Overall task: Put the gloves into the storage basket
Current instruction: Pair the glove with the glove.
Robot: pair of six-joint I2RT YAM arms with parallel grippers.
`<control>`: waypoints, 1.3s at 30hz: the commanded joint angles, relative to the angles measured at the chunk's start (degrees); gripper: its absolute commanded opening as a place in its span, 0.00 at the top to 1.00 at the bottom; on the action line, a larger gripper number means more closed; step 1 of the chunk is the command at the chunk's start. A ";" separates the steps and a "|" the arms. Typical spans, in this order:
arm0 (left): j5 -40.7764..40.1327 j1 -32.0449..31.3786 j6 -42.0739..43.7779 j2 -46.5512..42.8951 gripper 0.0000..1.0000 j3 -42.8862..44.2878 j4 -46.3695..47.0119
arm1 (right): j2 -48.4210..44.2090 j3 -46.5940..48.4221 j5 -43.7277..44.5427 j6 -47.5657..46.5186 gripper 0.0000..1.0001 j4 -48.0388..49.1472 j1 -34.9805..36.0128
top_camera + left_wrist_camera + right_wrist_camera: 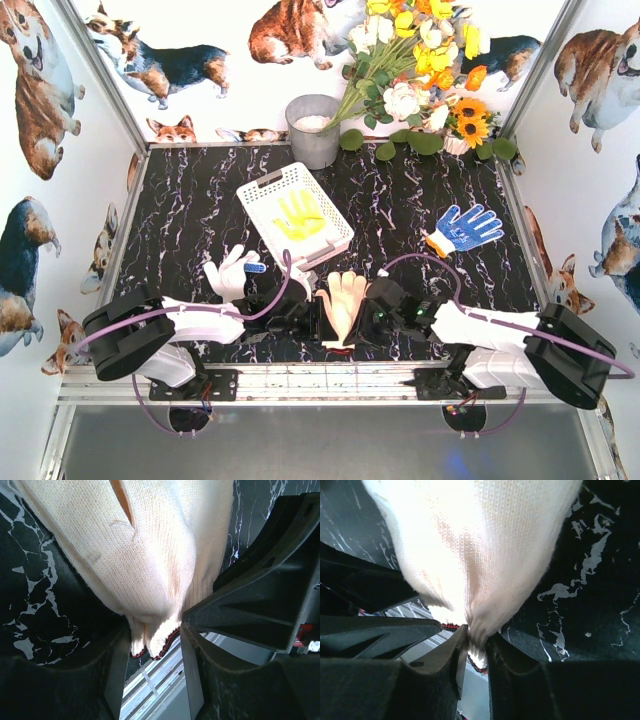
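Counting four gloves: yellow glove (299, 217) in basket (262, 190); cream glove (345, 300) pinched by both tools; two loose.

Cream glove (150, 555) — soft knit (red-edged cuff).

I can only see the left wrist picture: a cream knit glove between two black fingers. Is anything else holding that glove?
Observer: Yes. The right gripper pinches the cuff of that cream glove.
Operator: Where is the basket?
Observer: The storage basket sits just beyond the glove, with a yellow glove inside.
Operator: Any gloves left out?
Observer: A blue-dotted glove lies on the right and a white glove on the left.
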 commanded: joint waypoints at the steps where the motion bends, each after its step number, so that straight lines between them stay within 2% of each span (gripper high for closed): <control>1: -0.57 -0.68 1.04 0.92 0.61 0.86 -2.78 | 1.70 0.52 -1.03 0.24 0.79 4.50 0.57; 9: -0.67 -0.69 0.86 0.59 0.61 0.45 -2.87 | -0.62 -0.24 0.18 1.58 1.00 6.03 0.57; 27: 2.05 -1.43 -0.37 1.58 0.61 0.20 0.82 | 1.57 -0.90 1.53 2.78 1.00 10.02 0.91; 34: -0.59 -1.48 0.77 -0.31 0.62 0.56 -2.79 | 1.58 -1.32 2.22 2.38 1.00 9.46 0.90; 36: -3.73 -1.44 2.40 -2.00 0.59 1.82 -8.29 | 1.17 -0.45 2.50 1.39 0.92 7.36 0.90; 39: -9.14 -1.43 4.55 -5.03 0.44 3.47 -16.76 | -0.64 1.45 3.53 -1.04 0.76 1.77 0.91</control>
